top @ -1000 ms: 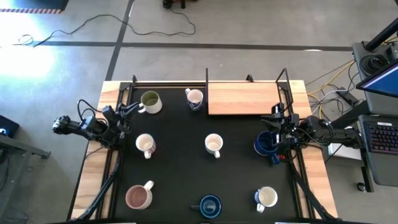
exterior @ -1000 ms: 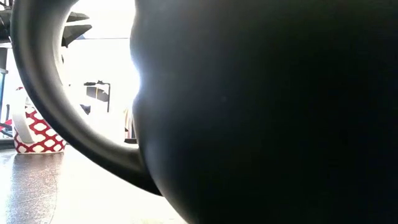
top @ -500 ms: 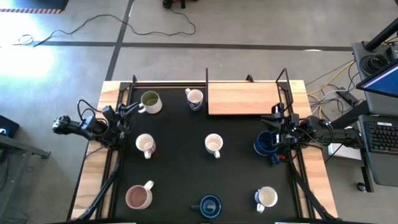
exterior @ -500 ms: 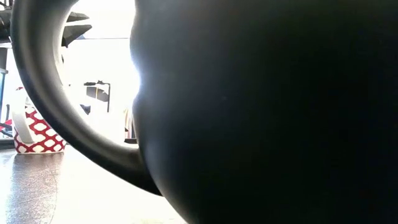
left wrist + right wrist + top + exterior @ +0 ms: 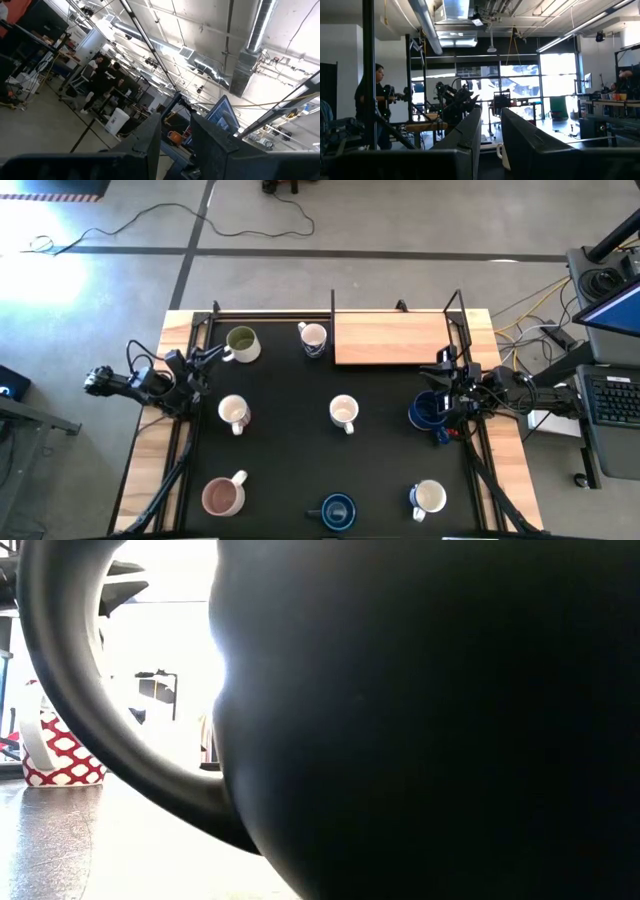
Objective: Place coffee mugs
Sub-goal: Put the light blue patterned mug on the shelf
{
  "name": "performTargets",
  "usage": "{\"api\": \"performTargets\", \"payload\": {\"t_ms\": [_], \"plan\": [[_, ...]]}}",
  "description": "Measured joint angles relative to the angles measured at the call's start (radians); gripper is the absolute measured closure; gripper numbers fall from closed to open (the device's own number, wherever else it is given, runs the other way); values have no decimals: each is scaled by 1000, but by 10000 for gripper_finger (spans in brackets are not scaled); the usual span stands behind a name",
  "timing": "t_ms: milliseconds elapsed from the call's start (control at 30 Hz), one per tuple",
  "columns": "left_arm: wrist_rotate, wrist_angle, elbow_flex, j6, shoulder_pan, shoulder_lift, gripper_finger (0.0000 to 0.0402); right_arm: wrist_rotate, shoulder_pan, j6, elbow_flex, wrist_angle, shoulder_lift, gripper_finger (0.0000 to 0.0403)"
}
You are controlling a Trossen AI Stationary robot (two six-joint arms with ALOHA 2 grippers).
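Note:
Several coffee mugs stand upright on the black mat [image 5: 290,460]: one green inside [image 5: 241,343], a patterned white one [image 5: 313,338], two white ones [image 5: 234,414] [image 5: 343,413], a dark blue one [image 5: 426,412], a pink one [image 5: 222,497], a dark blue one [image 5: 338,511] and a white-and-blue one [image 5: 429,498]. My left gripper [image 5: 210,356] hangs raised at the mat's left edge, beside the green mug. My right gripper [image 5: 441,375] hangs raised at the right edge, above the dark blue mug. Both tilt upward. Each shows a narrow empty gap between its fingers [image 5: 175,145] [image 5: 491,142].
A wooden board [image 5: 390,338] lies at the far right of the table, with black metal frame posts [image 5: 332,305] around it. The near dark blue mug [image 5: 420,720] fills the low view. People and equipment show in the room beyond.

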Motion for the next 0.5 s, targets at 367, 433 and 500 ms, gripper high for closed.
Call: {"api": "performTargets", "payload": {"t_ms": [367, 433, 500], "plan": [[108, -115, 68, -43, 1, 115, 313, 0, 0, 0, 0, 0, 0, 337], [106, -196, 117, -32, 3, 161, 313, 0, 0, 0, 0, 0, 0, 337], [90, -282, 179, -12, 3, 212, 313, 0, 0, 0, 0, 0, 0, 337]]}}
